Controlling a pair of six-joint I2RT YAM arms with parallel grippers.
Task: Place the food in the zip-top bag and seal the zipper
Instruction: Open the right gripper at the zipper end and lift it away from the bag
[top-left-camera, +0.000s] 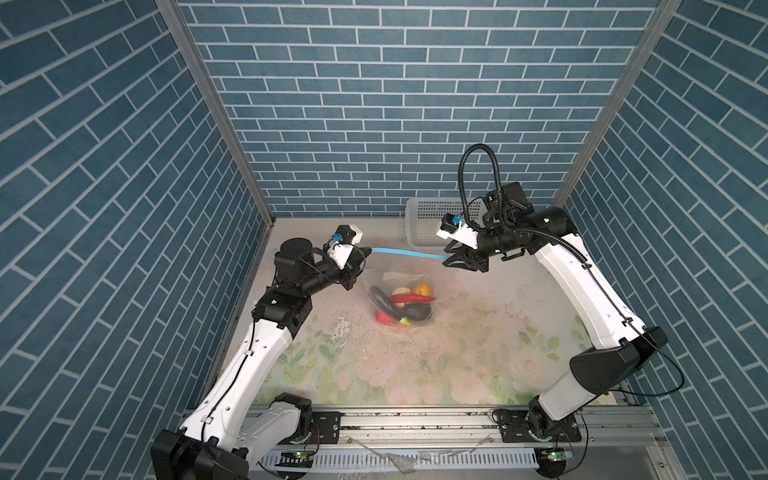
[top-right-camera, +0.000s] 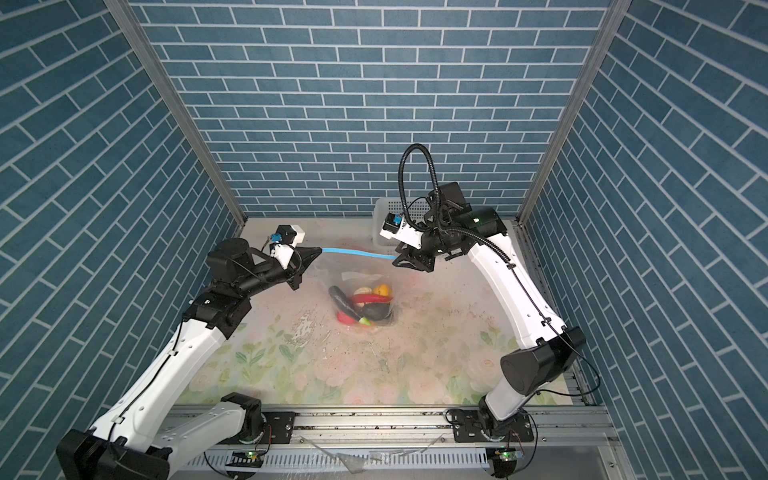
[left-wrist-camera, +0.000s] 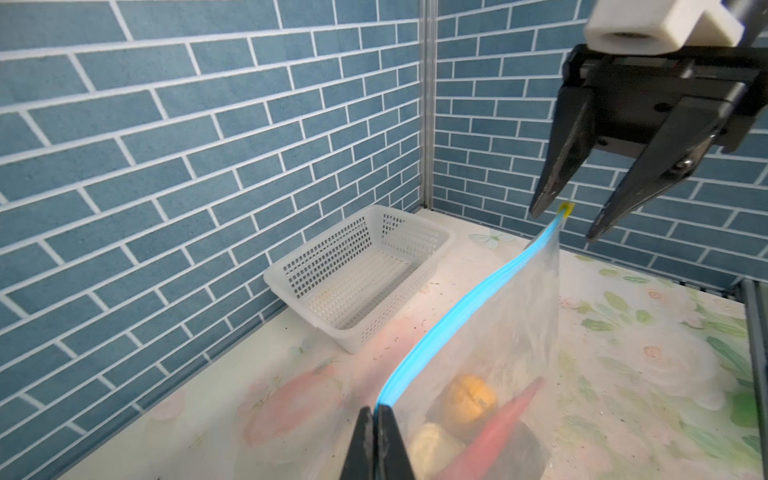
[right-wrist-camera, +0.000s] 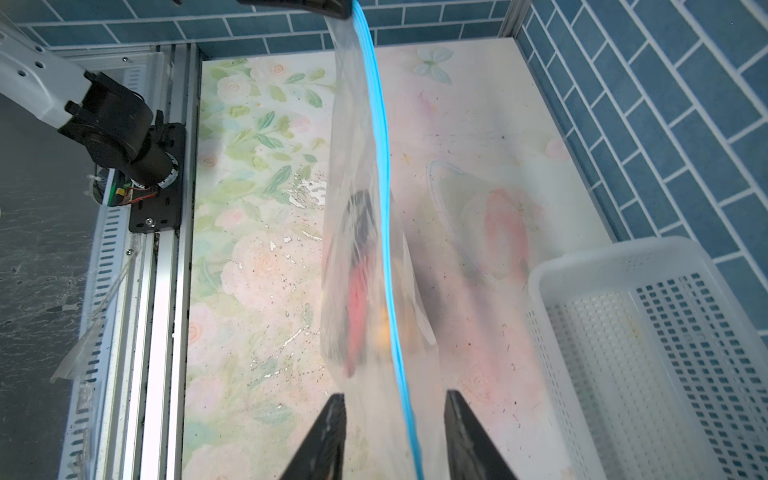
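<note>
The zip-top bag (top-left-camera: 386, 276) hangs clear of the table between my two grippers, its light blue zipper (top-left-camera: 409, 252) stretched along the top. The food (top-left-camera: 405, 305) lies bunched at its bottom: a dark aubergine (top-left-camera: 384, 302), a red chilli (top-left-camera: 413, 298), a yellow-orange fruit (top-left-camera: 422, 289) and others. My left gripper (left-wrist-camera: 376, 411) is shut on the zipper (left-wrist-camera: 457, 307) at one end. My right gripper (right-wrist-camera: 395, 395) is open. Its fingers stand apart on either side of the zipper (right-wrist-camera: 384, 187), near the yellow tab (left-wrist-camera: 565, 208).
A white perforated basket (top-left-camera: 428, 224) stands at the back right against the wall, close behind the right gripper (top-left-camera: 451, 262). The floral table surface (top-left-camera: 457, 353) stretches in front of the bag. Blue brick walls close in three sides.
</note>
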